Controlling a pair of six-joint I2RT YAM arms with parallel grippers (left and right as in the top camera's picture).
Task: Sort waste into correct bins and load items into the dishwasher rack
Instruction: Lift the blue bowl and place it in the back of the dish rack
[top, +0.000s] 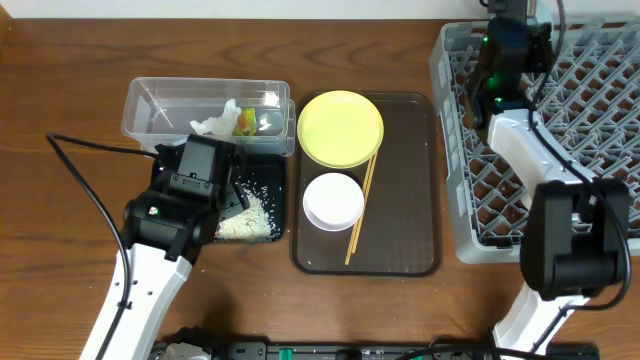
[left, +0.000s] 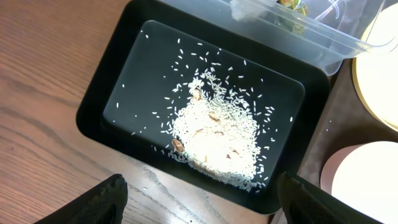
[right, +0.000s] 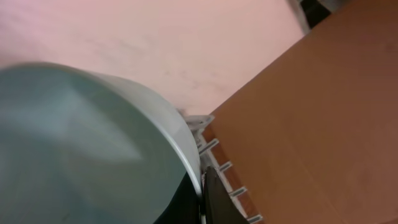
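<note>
Rim-pinch slip risk at dishwasher rack (top: 600, 130).
The right hand (right: 204, 190) holds light blue bowl (right: 81, 143) by 1 edge, may tip onto pegs (right: 211, 147); left hand (left: 208, 202) wide, empty.

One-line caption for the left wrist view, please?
Open left gripper hovers above the black tray, rice piled inside; the clear tub sits just beyond.

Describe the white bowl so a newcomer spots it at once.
Find the brown serving tray left of the grey rack. On its near half, below the yellow plate, sits the white bowl. It is smaller and white, with chopsticks to its right.
</note>
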